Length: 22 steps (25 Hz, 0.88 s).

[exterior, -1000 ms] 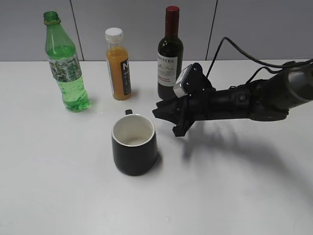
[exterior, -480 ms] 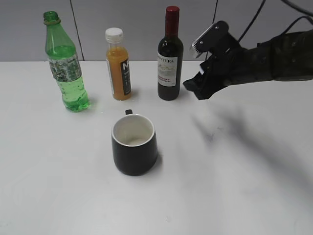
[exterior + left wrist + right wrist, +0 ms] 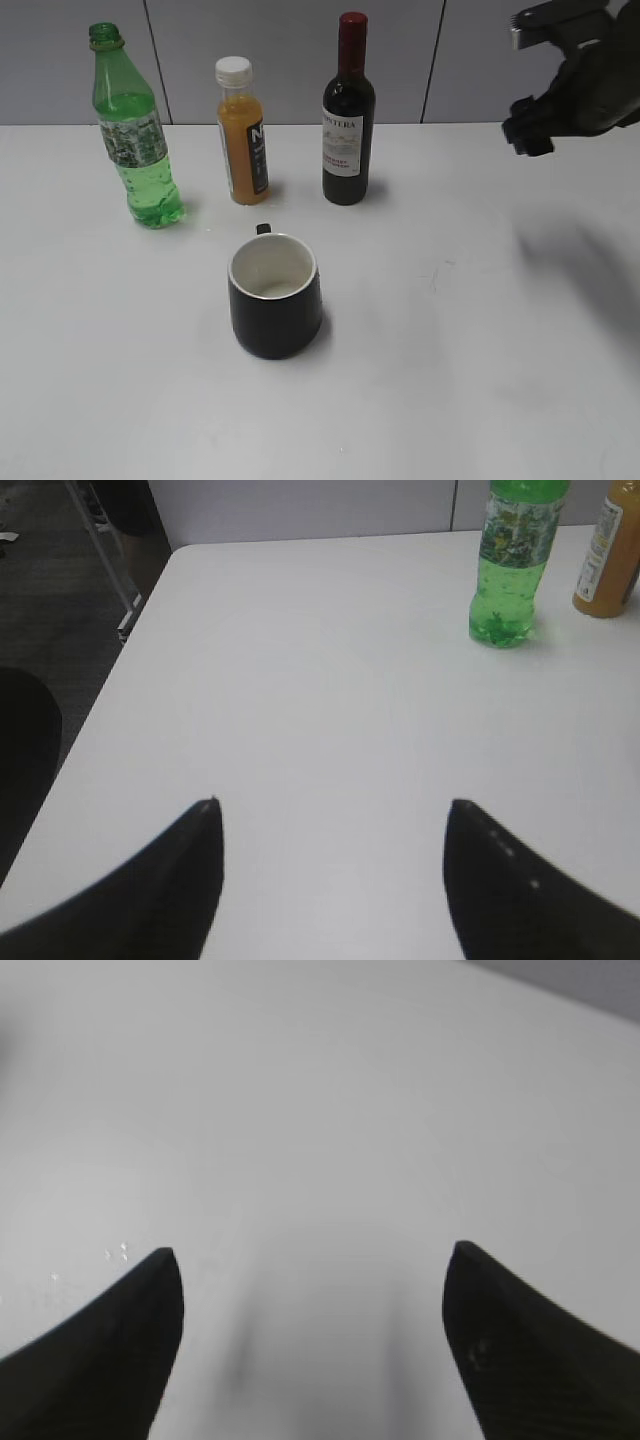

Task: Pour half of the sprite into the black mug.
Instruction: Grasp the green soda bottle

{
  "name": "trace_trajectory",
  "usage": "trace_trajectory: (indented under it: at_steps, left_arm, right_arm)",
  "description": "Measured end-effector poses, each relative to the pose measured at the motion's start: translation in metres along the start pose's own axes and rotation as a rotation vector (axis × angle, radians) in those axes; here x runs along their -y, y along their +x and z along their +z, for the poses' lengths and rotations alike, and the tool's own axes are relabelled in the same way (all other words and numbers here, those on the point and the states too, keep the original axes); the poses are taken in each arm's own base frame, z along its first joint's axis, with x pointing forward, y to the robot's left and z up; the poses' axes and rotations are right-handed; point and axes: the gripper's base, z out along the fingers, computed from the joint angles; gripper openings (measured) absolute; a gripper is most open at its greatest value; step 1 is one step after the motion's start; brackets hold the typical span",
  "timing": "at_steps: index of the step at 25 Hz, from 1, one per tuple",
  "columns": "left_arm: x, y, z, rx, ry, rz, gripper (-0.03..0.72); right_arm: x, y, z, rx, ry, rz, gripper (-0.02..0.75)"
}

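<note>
The sprite (image 3: 134,138), a tall green plastic bottle with a green cap, stands upright at the back left of the white table; it also shows in the left wrist view (image 3: 512,565) at the top right. The black mug (image 3: 274,295) with a white inside stands near the middle, its handle turned to the back. My right gripper (image 3: 528,128) is high at the far right, well away from both; in the right wrist view (image 3: 312,1260) it is open and empty over bare table. My left gripper (image 3: 332,810) is open and empty, well short of the sprite.
An orange juice bottle (image 3: 241,135) with a white cap and a dark wine bottle (image 3: 348,115) stand in the back row right of the sprite. The table's left edge (image 3: 128,645) drops to a dark floor with a chair.
My right arm has pulled back from beside the mug, rising and moving to the far right. The bottles and the mug have not moved.
</note>
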Motion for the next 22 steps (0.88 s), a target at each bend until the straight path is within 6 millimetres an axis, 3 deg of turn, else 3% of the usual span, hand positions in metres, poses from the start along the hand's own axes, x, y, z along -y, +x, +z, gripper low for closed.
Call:
trace_trajectory:
  at_steps: [5,8,13,17,22]
  left_arm:
    - [0.0,0.0,0.0,0.0,0.0,0.0,0.526]
    - [0.0,0.0,0.0,0.0,0.0,0.0,0.526]
    - [0.0,0.0,0.0,0.0,0.0,0.0,0.526]
    - [0.0,0.0,0.0,0.0,0.0,0.0,0.526]
    - [0.0,0.0,0.0,0.0,0.0,0.0,0.526]
  right_arm:
    - [0.052,-0.007,-0.015,-0.212,0.012,0.167,0.614]
    - [0.068,-0.014,-0.031,-0.311,-0.001,0.18,0.614]
    - [0.068,-0.027,-0.057,-0.416,-0.106,0.175,0.614]
    - [0.064,-0.03,-0.078,-0.397,-0.168,0.21,0.614]
    - [0.067,-0.026,-0.124,-0.318,-0.161,0.213,0.613]
